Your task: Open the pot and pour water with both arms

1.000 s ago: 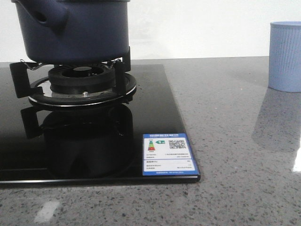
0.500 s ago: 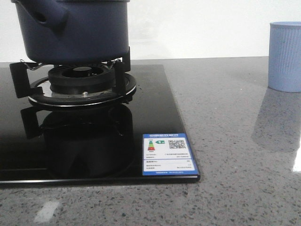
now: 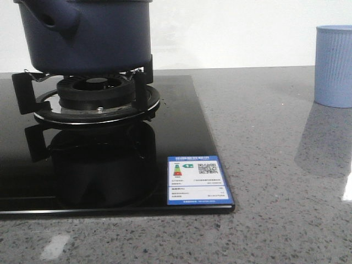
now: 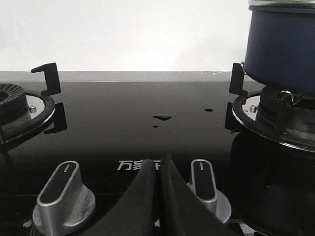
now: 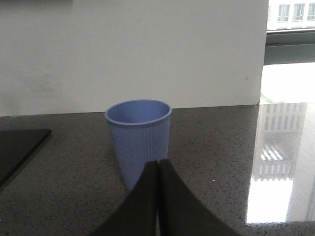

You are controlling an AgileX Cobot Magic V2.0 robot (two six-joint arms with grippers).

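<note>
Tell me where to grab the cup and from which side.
Grip the cup around its ribbed wall, about mid-height, coming in level from the front. It stands upright and alone on the counter, directly ahead of the right pincer, which is shut and must open first.

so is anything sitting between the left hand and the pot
Nothing stands in the open path. The left hand, shut and empty, is low at the hob's front edge between two knobs. The pot sits raised on the burner grate; only glossy black glass with a few water drops lies between.
</note>
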